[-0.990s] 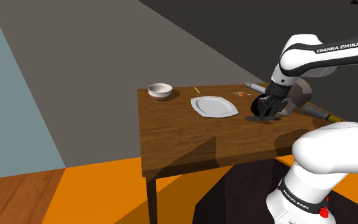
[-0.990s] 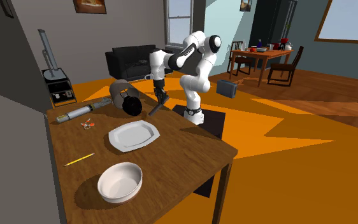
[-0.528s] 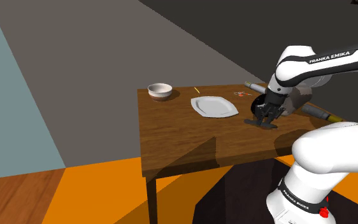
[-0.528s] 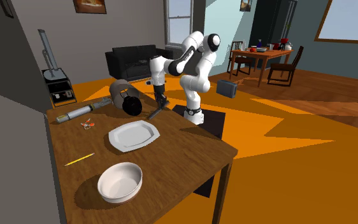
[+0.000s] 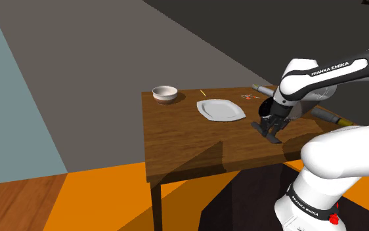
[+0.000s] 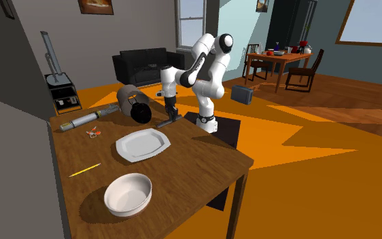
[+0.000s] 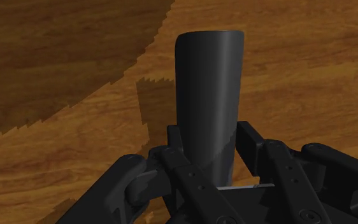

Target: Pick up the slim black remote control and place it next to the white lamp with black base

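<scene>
My arm (image 5: pixel 345 156) is glossy white with black bands lettered FRANKA EMIKA; my gripper (image 5: pixel 271 128) is all black.

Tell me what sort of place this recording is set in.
Probably an open living and dining room in a house: a black sofa by a window, a dining table with chairs farther back, and a wooden table bearing a plate.

My shoulder camera sits beside the stand (image 5: pixel 242 203) and looks down across the desk (image 5: pixel 176 141). My second camera looks from the desk's far end back at the arm (image 6: pixel 206 64). Both see most of the desk top. My wrist camera rides on the hand (image 7: pixel 211 133), close to the wood.
</scene>
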You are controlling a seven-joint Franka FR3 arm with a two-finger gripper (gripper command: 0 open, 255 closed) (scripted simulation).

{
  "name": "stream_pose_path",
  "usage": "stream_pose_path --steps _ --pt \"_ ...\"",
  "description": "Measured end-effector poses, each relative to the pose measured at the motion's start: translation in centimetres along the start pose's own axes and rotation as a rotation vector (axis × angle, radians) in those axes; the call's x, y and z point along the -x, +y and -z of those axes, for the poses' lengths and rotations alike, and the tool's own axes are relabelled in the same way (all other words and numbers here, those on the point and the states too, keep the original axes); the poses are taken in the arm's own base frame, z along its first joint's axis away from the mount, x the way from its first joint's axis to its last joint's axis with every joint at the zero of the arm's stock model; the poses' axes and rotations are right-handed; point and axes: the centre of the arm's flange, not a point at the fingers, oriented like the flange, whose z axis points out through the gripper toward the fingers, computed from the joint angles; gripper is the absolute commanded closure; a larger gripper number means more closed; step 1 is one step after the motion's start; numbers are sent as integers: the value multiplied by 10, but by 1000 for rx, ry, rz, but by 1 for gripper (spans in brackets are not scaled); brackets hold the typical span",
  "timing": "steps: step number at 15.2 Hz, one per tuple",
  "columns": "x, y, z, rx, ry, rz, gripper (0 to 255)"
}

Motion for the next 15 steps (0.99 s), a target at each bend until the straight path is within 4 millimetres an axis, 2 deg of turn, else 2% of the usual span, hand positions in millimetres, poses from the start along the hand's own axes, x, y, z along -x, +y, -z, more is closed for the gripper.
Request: stream_pose_path --steps 5,6,12,15 --pt "0 0 -3 0 0 0 255" --pt "0 0 -3 0 0 0 0" --pt "0 0 -3 0 0 0 0" --pt "-1 1 24 0 3 0 0"
